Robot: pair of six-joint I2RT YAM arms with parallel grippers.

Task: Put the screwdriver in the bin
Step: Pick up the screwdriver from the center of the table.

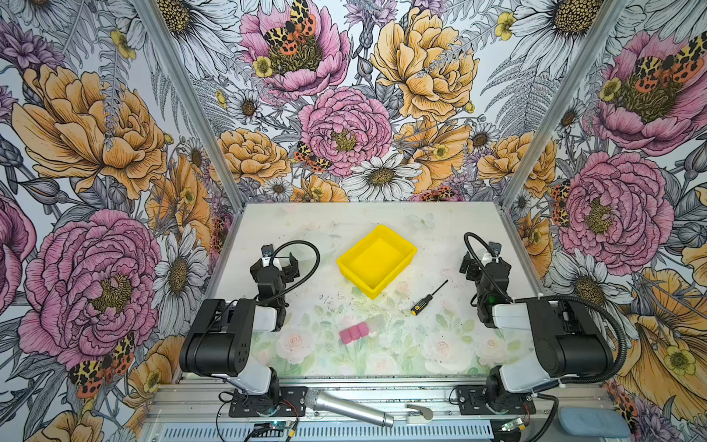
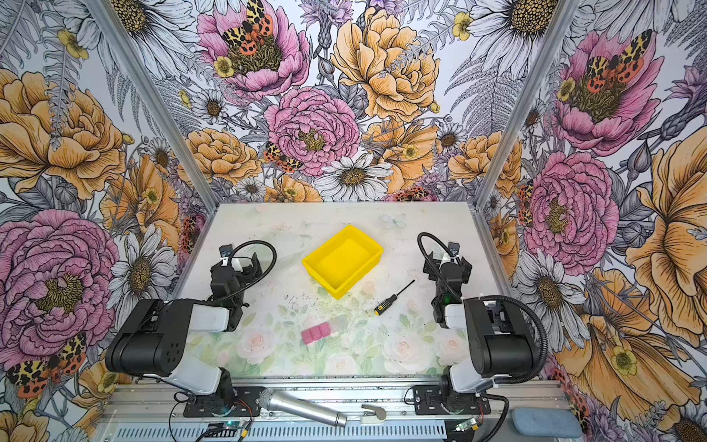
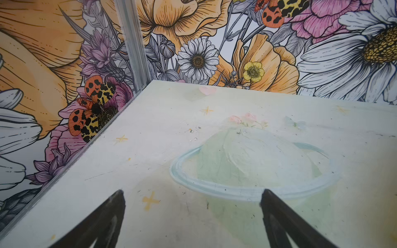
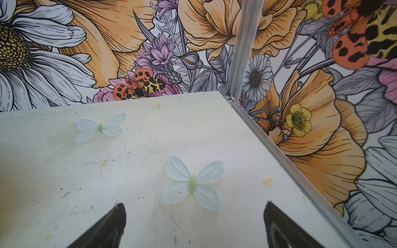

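The screwdriver (image 1: 425, 299) (image 2: 391, 299), black-handled with a yellow butt and thin black shaft, lies on the table just right of the bin's near corner. The yellow bin (image 1: 377, 260) (image 2: 342, 260) sits mid-table, turned at an angle, with nothing in it. My left gripper (image 1: 281, 264) (image 2: 245, 264) rests at the table's left side, far from both. In its wrist view the left gripper (image 3: 192, 194) is open over bare table. My right gripper (image 1: 483, 257) (image 2: 451, 260) hovers at the right side, behind and to the right of the screwdriver. In its wrist view the right gripper (image 4: 194, 207) is open and holds nothing.
A pink block cluster (image 1: 354, 333) (image 2: 316, 333) lies near the front centre. A silver microphone (image 1: 350, 407) and a small white part (image 1: 420, 412) rest on the front rail. A blue-grey pad (image 1: 587, 421) lies at the front right. Flowered walls close three sides.
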